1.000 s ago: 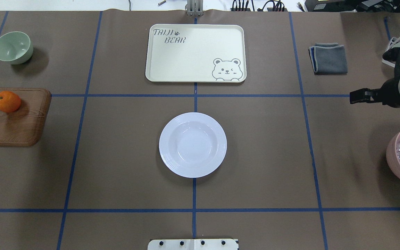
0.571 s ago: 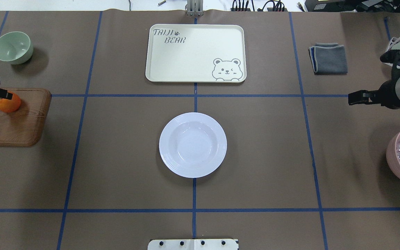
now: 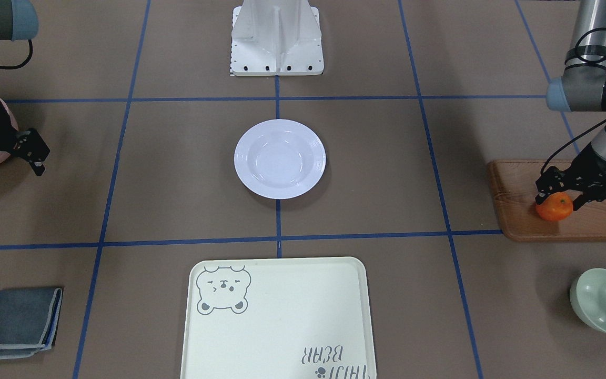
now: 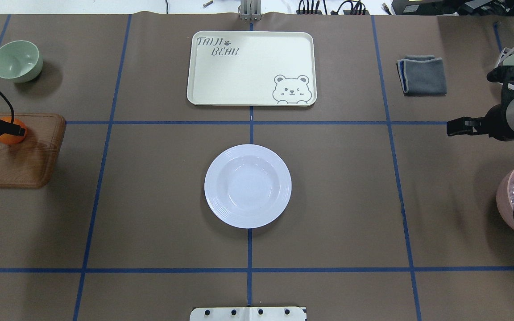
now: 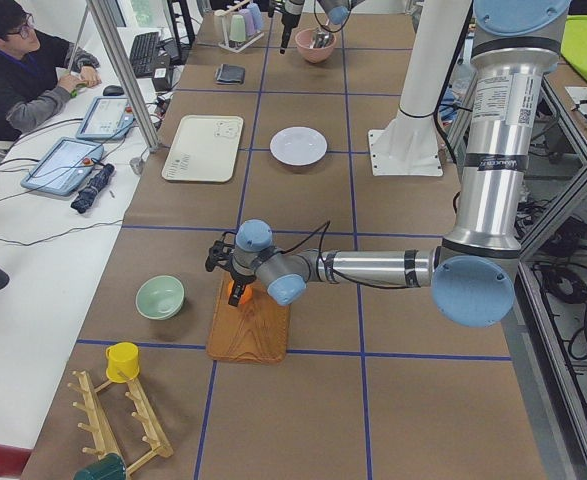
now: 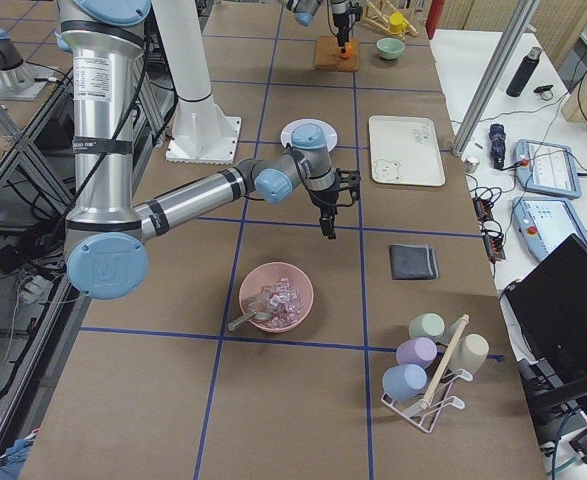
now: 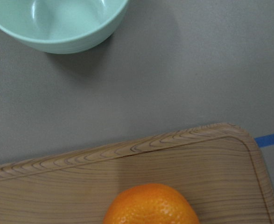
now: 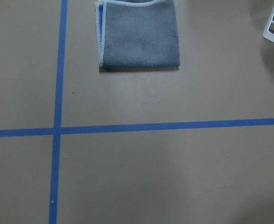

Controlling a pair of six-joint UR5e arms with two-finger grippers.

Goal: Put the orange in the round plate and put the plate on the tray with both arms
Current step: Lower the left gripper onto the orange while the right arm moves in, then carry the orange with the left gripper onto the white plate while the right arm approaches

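— Brown paper crossed by blue tape lines covers the table [image 4: 159, 209]. Where on it is the orange [image 3: 555, 209]?

— At the robot's left end. It lies on the wooden board [image 3: 597, 227], toward the board's far edge. The left gripper [image 3: 558, 201] hangs right over it, pointing down. Its two fingers [image 3: 542, 188] are spread, one on each side of the fruit. Whether the pads touch the peel, I cannot tell.

— And from the wrist?

— The left wrist camera catches only the orange's top at its lower edge, with board grain around it.

— What lies around the board?

— A mint-green bowl [image 3: 605, 300] stands on the paper beyond it, farther from the robot. The round plate [image 3: 280, 158] sits upright at the table's middle, well apart from the orange. Farther out, past a tape line, lies the tray [image 3: 282, 326], its bear drawing at the near right corner.

— The other arm?

— The right gripper [image 3: 14, 169] hovers at the right end, pointing down with its fingers apart, near a pink bowl [image 4: 502, 200]. A folded grey cloth [image 3: 19, 321] lies at the far right.
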